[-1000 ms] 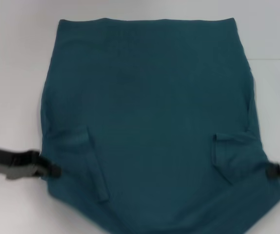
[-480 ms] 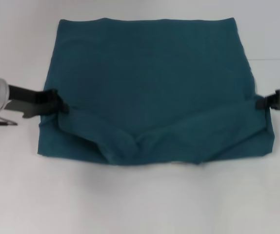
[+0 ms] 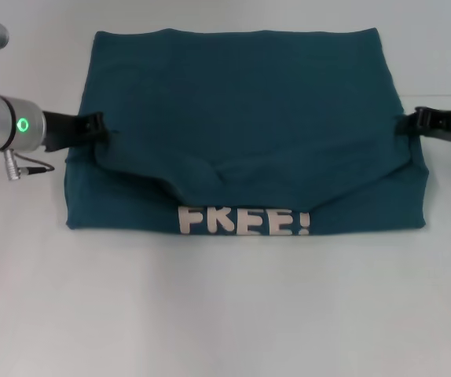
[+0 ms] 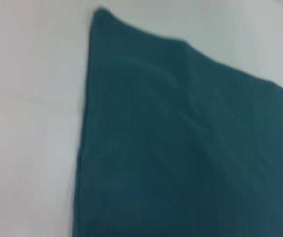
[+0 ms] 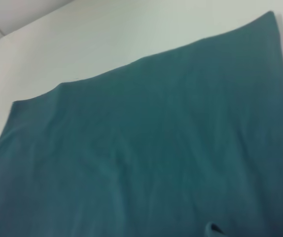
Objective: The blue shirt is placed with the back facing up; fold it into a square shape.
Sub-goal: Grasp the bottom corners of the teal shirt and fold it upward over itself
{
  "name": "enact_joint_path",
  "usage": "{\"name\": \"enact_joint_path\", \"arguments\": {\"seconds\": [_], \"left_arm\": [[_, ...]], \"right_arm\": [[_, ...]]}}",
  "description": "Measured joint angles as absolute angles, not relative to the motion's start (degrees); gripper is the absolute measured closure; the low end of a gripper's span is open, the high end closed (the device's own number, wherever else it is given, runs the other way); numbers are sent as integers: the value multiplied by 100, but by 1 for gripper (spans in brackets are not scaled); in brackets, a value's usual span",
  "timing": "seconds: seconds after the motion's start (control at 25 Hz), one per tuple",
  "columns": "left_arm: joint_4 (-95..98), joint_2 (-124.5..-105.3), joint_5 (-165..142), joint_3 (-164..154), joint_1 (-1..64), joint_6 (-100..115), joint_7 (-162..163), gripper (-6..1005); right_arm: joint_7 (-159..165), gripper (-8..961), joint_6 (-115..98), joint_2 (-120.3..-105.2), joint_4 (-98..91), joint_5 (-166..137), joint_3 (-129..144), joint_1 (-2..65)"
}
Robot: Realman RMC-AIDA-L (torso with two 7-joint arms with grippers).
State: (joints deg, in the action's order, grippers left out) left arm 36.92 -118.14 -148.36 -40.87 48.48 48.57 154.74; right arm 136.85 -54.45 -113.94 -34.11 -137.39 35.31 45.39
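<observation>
Between both grippers' jaws, blue shirt point(image 3: 245, 118), half-folded

It looks like a robot test bench in a lab: only a plain white table point(image 3: 225, 314), seamed at 3 o'clock.

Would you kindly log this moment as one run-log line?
blue shirt: near part folded up, FREE! showing | left gripper: at its left edge | right gripper: at its right edge
</observation>
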Motion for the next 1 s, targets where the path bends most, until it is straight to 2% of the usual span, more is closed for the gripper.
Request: {"name": "enact_joint_path", "arguments": {"seconds": [0.4, 1.0], "left_arm": [[3392, -11799, -14857, -4148, 5169, 4022, 15446, 905], [3003, -11801, -14872, -4298, 5468, 3300, 15448, 889]], "right_arm": [[13685, 864, -4642, -11438, -3333, -13750, 3806, 4951], [13684, 851, -4281, -11279, -3054, -13754, 4061, 5180]]}}
